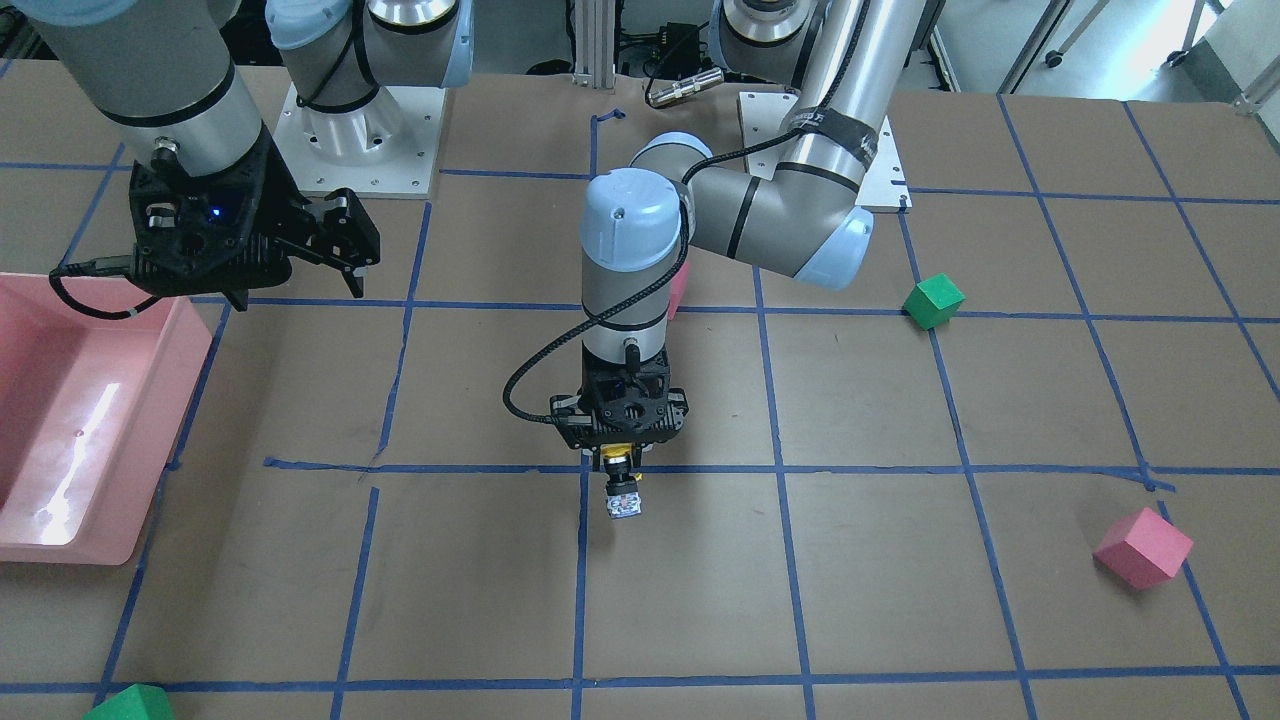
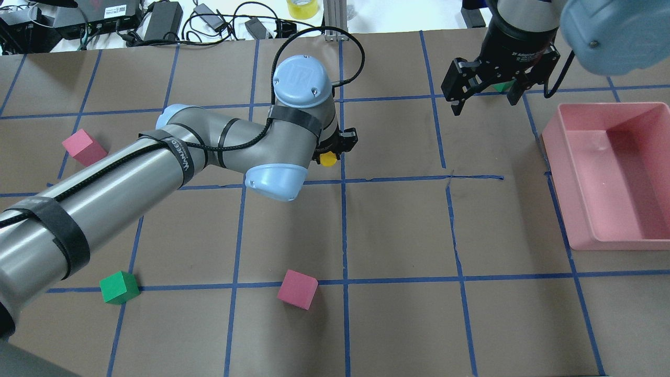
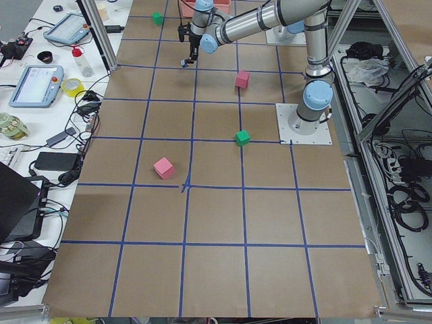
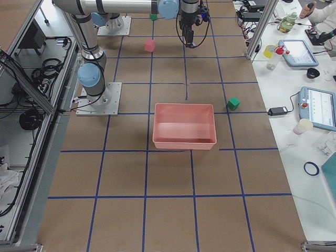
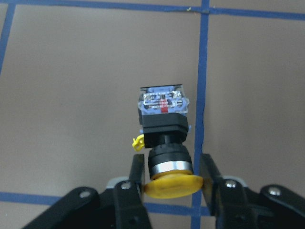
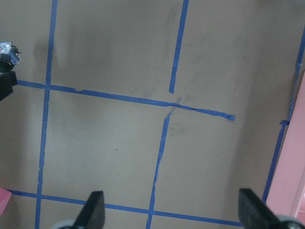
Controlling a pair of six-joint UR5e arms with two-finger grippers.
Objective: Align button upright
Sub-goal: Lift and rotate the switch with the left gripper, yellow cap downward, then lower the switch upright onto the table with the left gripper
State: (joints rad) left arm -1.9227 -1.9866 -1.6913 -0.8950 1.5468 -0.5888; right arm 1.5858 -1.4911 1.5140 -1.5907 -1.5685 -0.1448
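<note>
Right now the left claw (image 1: 620,462) (image 5: 171,167) points straight down over the middle of the surface (image 1: 880,400), pinching the button (image 1: 622,490) (image 5: 163,119) (image 2: 328,159). Its two fingers (image 5: 137,172) press on opposite edges of the yellow cap (image 5: 171,185), one on each side.

The button's long axis runs in line with the claw, close to vertical. The cap is on top, up between the fingers. The black body (image 5: 164,126) is below it, and the clear, silvery terminal end (image 5: 163,101) points down toward the surface. In the front-facing view the lower end leans a little to one side. The terminal end hangs clear above the surface.

The button is just beside a crossing of the blue tape lines (image 1: 700,468). In the left wrist view one line runs past close to its side.

The right claw (image 1: 300,290) (image 2: 484,102) (image 6: 174,210) is spread wide with nothing between its fingers. It hovers above the surface, well apart from the button and near the pink bin (image 2: 557,173) (image 1: 150,430).

A pink cube (image 1: 1143,547) and a green cube (image 1: 933,300) lie on the left arm's side of the surface, both well clear of the button. Another pink cube (image 2: 297,289) sits nearer the robot's edge, touching a tape line.
</note>
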